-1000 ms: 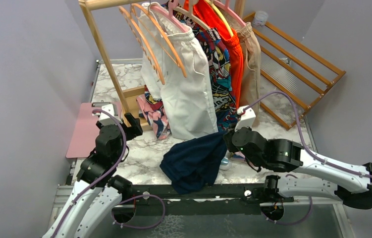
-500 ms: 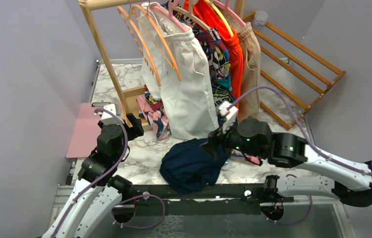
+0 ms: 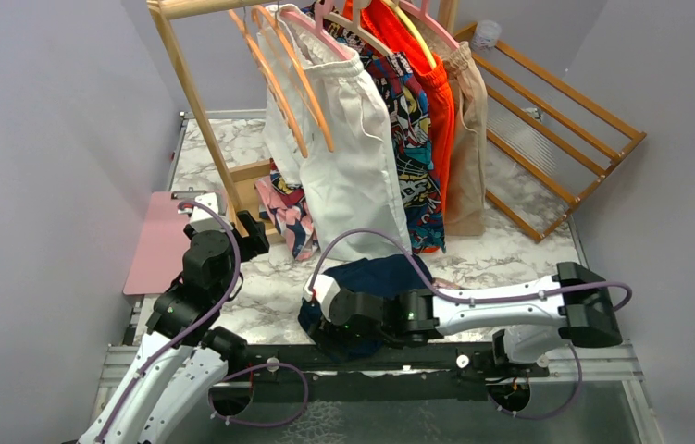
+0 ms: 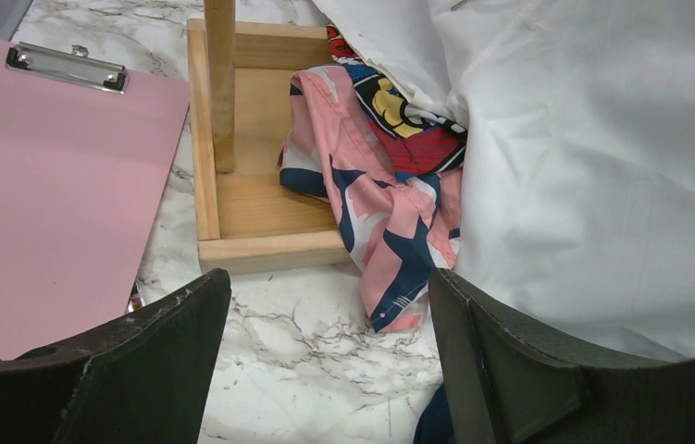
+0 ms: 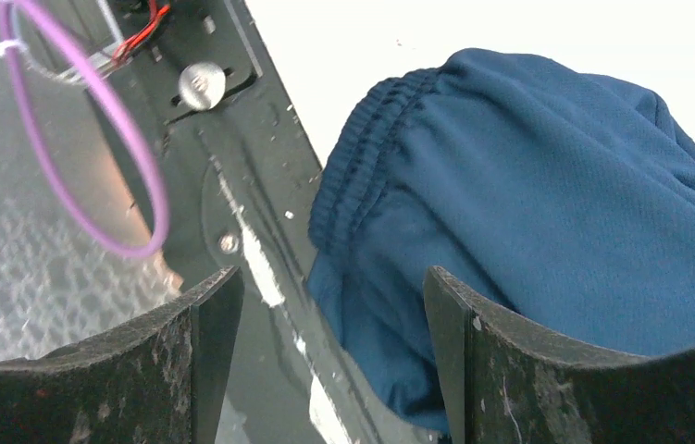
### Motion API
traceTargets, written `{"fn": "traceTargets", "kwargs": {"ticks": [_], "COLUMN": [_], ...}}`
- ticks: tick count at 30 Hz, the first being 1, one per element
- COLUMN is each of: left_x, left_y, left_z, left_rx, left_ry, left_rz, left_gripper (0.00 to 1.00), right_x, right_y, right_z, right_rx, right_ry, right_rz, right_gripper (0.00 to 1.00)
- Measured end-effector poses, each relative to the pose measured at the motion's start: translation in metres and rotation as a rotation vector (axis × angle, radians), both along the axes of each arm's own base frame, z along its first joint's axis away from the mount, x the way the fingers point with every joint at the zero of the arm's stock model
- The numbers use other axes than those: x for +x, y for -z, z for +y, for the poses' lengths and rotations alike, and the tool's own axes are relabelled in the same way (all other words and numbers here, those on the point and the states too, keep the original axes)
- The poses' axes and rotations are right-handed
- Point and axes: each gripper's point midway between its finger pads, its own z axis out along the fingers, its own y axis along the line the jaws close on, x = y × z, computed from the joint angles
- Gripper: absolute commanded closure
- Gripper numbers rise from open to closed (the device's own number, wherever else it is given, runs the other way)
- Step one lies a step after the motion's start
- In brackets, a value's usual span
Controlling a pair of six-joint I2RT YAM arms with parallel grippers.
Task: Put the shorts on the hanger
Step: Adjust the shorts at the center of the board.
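Observation:
The dark navy shorts (image 3: 378,276) lie crumpled on the marble near the table's front edge. In the right wrist view, the shorts (image 5: 547,213) show a ribbed waistband and droop over the dark front rail. My right gripper (image 5: 332,370) hangs open just above that drooping edge, gripping nothing. The right arm lies across the shorts, hiding their near part from above. An orange-tan wooden hanger (image 3: 274,91) hangs bare on the rack beside one like it. My left gripper (image 4: 325,361) is open over bare marble, left of the shorts.
A wooden rack base (image 4: 251,203) holds a pink patterned garment (image 4: 390,231). White shorts (image 3: 353,176), printed clothes and orange shorts (image 3: 436,102) hang on the rack. A pink clipboard (image 4: 47,185) lies at the left. A slatted wooden frame (image 3: 556,139) leans at the back right.
My right gripper has opened and let go of the shorts, which dropped back onto the table. The right arm swung from their right side across to their near left edge. The left arm is still.

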Motion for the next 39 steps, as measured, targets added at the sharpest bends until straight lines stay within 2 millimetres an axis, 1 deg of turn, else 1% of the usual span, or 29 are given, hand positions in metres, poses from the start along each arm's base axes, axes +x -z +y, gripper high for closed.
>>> {"fn": "traceTargets", "kwargs": {"ticks": [4, 6, 7, 8, 10, 12, 13, 15, 17, 19, 20, 22, 24, 25, 27, 28, 29, 30, 32, 33, 34, 36, 37, 38, 39], "left_x": [0.000, 0.000, 0.000, 0.000, 0.000, 0.000, 0.000, 0.000, 0.000, 0.000, 0.000, -0.001, -0.003, -0.004, -0.006, -0.007, -0.008, -0.009, -0.010, -0.010, -0.010, -0.009, -0.008, -0.008, -0.007], "left_y": [0.000, 0.000, 0.000, 0.000, 0.000, 0.000, 0.000, 0.000, 0.000, 0.000, 0.000, -0.002, -0.006, -0.008, -0.013, -0.015, -0.017, -0.019, -0.020, -0.020, -0.020, -0.019, -0.018, -0.016, -0.015], "left_z": [0.000, 0.000, 0.000, 0.000, 0.000, 0.000, 0.000, 0.000, 0.000, 0.000, 0.000, 0.002, 0.006, 0.009, 0.014, 0.017, 0.018, 0.020, 0.021, 0.021, 0.021, 0.020, 0.020, 0.019, 0.018], "left_rx": [0.000, 0.000, 0.000, 0.000, 0.000, 0.000, 0.000, 0.000, 0.000, 0.000, 0.000, -0.003, -0.008, -0.012, -0.021, -0.025, -0.030, -0.033, -0.039, -0.039, -0.038, -0.035, -0.034, -0.031, -0.030], "left_ry": [0.000, 0.000, 0.000, 0.000, 0.000, 0.000, 0.000, 0.000, 0.000, -0.001, -0.001, -0.008, -0.025, -0.035, -0.056, -0.068, -0.075, -0.081, -0.085, -0.087, -0.087, -0.086, -0.084, -0.081, -0.077], "left_rz": [0.000, 0.000, 0.000, 0.000, 0.000, 0.000, 0.000, 0.000, 0.000, -0.001, -0.001, -0.010, -0.027, -0.037, -0.058, -0.069, -0.078, -0.086, -0.094, -0.093, -0.091, -0.085, -0.081, -0.075, -0.071], "left_gripper": [0.19, 0.19, 0.19, 0.19, 0.19, 0.19, 0.19, 0.19, 0.19, 0.19, 0.19, 0.19, 0.19, 0.19, 0.19, 0.19, 0.19, 0.19, 0.19, 0.19, 0.19, 0.19, 0.19, 0.19, 0.19], "right_x": [0.008, 0.011, 0.013, 0.017, 0.024, 0.029, 0.032, 0.034, 0.034, 0.031, 0.028, 0.020, 0.015, 0.014, 0.019, 0.024, 0.030, 0.038, 0.056, 0.068, 0.079, 0.100, 0.105, 0.109, 0.109], "right_y": [0.023, 0.039, 0.047, 0.055, 0.066, 0.068, 0.067, 0.057, 0.038, 0.011, -0.008, -0.057, -0.111, -0.137, -0.180, -0.196, -0.206, -0.211, -0.207, -0.198, -0.186, -0.153, -0.141, -0.124, -0.112], "right_z": [0.011, 0.012, 0.012, 0.010, 0.007, 0.005, 0.005, 0.007, 0.010, 0.013, 0.014, 0.019, 0.022, 0.021, 0.017, 0.012, 0.005, -0.003, -0.022, -0.034, -0.048, -0.081, -0.092, -0.107, -0.118], "right_rx": [-0.025, -0.059, -0.079, -0.101, -0.136, -0.153, -0.153, -0.133, -0.088, -0.017, 0.034, 0.167, 0.313, 0.377, 0.483, 0.523, 0.548, 0.562, 0.557, 0.540, 0.515, 0.430, 0.396, 0.346, 0.310], "right_ry": [0.039, 0.055, 0.067, 0.086, 0.111, 0.127, 0.131, 0.128, 0.112, 0.087, 0.069, 0.030, 0.011, 0.013, 0.049, 0.088, 0.133, 0.187, 0.304, 0.372, 0.441, 0.590, 0.637, 0.689, 0.726], "right_rz": [-0.010, -0.018, -0.026, -0.038, -0.067, -0.097, -0.110, -0.130, -0.141, -0.139, -0.131, -0.112, -0.104, -0.105, -0.114, -0.123, -0.128, -0.129, -0.126, -0.124, -0.119, -0.118, -0.115, -0.113, -0.104], "right_gripper": [0.26, 0.30, 0.36, 0.46, 0.71, 0.96, 0.99, 0.99, 0.99, 0.99, 0.99, 0.99, 0.99, 0.99, 0.99, 0.99, 0.99, 0.99, 0.99, 0.99, 0.99, 0.99, 0.99, 0.99, 0.93]}}
